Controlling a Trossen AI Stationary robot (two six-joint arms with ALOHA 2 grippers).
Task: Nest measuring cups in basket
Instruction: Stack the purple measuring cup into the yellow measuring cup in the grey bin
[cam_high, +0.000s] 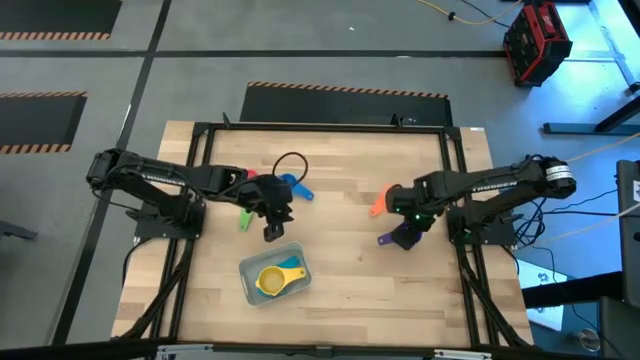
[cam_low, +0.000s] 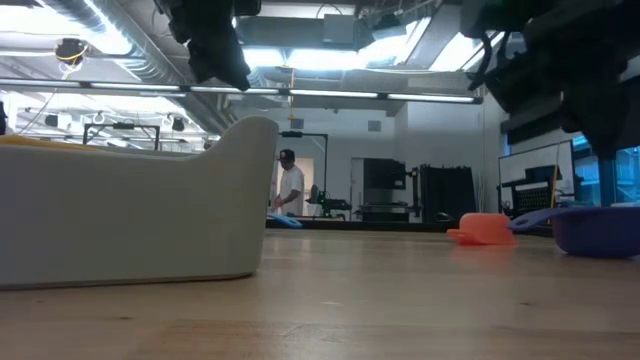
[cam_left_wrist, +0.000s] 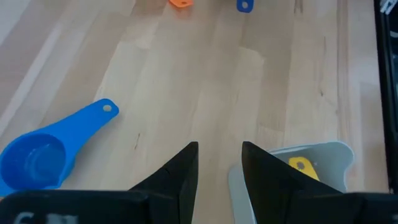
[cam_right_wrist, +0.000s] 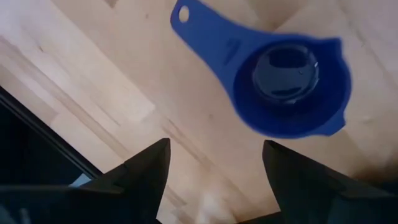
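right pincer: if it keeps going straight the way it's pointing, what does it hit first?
Likely the purple measuring cup: it lies just ahead of the open right pincer, whose jaws stand apart and empty above the table. Depth is unclear; the fingers might reach bare wood just short of it.

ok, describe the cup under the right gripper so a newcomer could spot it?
On the wooden table, look right to the open right gripper. Below it lies the purple plastic measuring cup, handle pointing left. The orange plastic cup beside it sits farther back.
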